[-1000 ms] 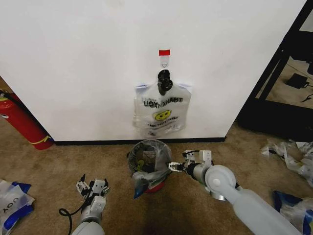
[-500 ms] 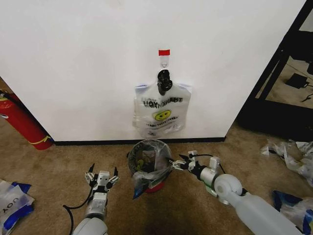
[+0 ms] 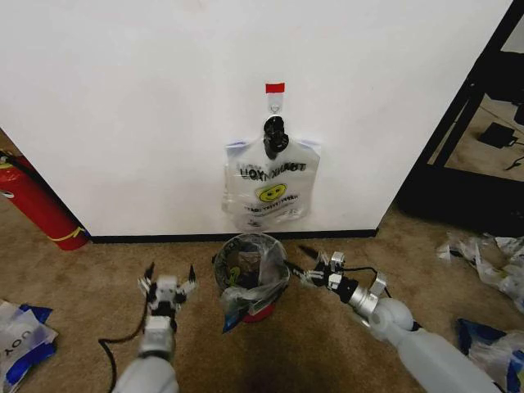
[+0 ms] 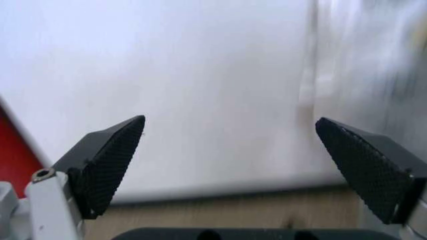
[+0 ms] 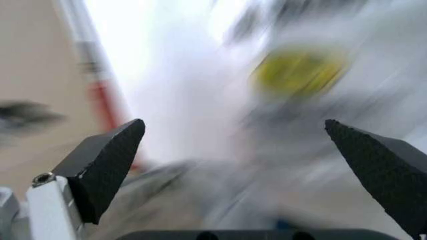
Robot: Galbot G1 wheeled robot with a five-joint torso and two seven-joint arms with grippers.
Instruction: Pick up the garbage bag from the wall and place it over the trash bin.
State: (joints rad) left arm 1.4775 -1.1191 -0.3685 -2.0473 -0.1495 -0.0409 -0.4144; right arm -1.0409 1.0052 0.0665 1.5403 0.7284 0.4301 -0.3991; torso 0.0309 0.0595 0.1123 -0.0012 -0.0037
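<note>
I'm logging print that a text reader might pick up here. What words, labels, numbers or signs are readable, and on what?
Bag bundle hanging on the wall: one line of bold black letters above a yellow smiley; too blurred to read for certain.
Same bundle, below the smiley: smaller print, too small to read.
Loose bag on the carpet: "OY", the rest hidden.
Garbage bag over the trash bin: nothing readable.

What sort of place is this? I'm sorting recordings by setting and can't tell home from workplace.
Probably an office or lab corner, not a home: a plain white wall with black baseboard, short tan carpet, a red fire extinguisher on the floor, and a black metal rack to the right.
</note>
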